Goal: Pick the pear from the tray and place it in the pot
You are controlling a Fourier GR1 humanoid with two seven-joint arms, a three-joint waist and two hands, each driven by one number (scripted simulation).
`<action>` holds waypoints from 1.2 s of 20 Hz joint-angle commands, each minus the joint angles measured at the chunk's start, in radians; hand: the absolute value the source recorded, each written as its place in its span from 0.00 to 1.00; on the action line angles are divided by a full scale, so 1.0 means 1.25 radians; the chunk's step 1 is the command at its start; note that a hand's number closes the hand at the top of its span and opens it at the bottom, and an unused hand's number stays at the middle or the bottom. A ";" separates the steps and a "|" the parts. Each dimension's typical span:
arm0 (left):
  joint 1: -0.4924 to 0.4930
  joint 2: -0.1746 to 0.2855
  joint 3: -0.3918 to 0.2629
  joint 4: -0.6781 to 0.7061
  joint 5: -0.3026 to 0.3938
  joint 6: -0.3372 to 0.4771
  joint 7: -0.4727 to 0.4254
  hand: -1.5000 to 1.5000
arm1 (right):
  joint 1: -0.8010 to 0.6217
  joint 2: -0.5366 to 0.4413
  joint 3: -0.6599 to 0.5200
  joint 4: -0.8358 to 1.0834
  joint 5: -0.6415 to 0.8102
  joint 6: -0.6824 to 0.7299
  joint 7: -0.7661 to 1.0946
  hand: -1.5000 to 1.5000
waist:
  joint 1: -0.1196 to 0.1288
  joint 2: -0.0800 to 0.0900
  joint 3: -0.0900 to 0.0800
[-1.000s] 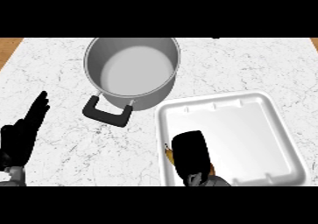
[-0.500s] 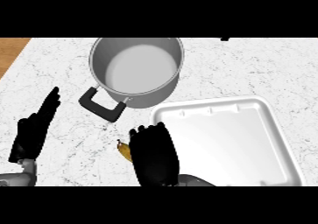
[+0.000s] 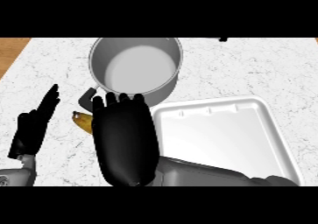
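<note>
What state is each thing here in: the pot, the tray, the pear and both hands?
pot: upright, no lid, nothing inside.
tray: flat on the counter, nothing in it.
pear: off the tray, not yet in the pot, mostly hidden by the right hand.
right hand: fingers curled round the pear, just short of the pot.
left hand: open, fingers straight, resting at the view's left.

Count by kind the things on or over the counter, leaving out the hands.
Pot: 1
Tray: 1
Pear, mostly hidden by the right hand: 1
Total: 3
</note>
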 commanded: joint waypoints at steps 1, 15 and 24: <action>0.015 -0.004 0.002 0.011 -0.004 0.002 -0.028 0.50 | -0.121 0.004 -0.034 0.066 -0.063 -0.121 0.107 1.00 | 0.000 0.003 -0.001; -0.029 -0.005 0.019 0.007 -0.011 0.013 0.009 0.50 | -0.408 0.004 -0.150 0.483 -0.253 -0.333 -0.083 1.00 | -0.027 0.010 0.000; -0.004 -0.004 0.015 0.003 -0.008 -0.010 -0.014 0.50 | -0.431 0.004 -0.155 0.756 -0.337 -0.460 -0.285 1.00 | 0.004 0.024 -0.001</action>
